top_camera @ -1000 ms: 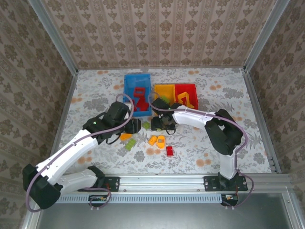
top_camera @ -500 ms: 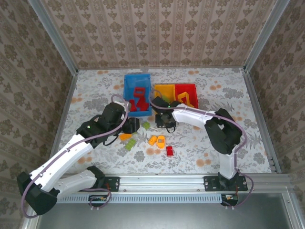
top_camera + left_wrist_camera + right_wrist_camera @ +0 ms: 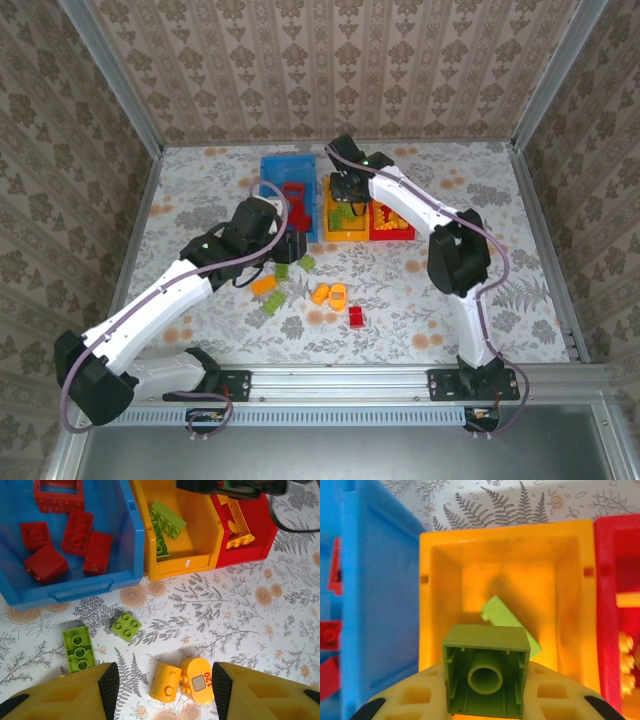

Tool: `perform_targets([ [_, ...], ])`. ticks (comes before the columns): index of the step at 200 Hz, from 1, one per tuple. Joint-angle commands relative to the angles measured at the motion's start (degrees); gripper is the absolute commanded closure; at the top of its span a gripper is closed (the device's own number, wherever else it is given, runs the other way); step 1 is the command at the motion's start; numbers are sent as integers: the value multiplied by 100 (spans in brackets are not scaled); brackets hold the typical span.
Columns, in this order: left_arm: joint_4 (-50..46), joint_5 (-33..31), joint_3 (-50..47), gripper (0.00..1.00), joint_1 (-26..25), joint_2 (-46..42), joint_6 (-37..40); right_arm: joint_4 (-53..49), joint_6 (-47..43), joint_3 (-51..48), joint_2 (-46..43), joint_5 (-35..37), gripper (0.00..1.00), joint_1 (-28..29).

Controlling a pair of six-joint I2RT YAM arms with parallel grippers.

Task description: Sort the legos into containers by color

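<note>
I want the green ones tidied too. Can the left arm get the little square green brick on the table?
Probably yes. The left gripper hangs open close to the square green brick, and nothing lies on it or between them.

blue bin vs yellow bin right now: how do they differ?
Size: the blue bin is larger than the yellow bin.
Contents: the blue bin holds red bricks, the yellow bin green bricks.
Overhead: the right gripper holds a green brick over the yellow bin, not the blue bin.
Shared: both are open rectangular bins, side by side on the table.
</note>
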Motion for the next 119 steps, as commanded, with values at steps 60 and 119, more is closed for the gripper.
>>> perform_targets([
  [60, 85, -69, 169, 45, -127, 49, 69, -2083, -191, 3591, 2423, -343, 69, -396],
  [119, -79, -102, 107, 45, -130, 33, 116, -2415, -226, 4165, 2412, -337, 47, -326],
])
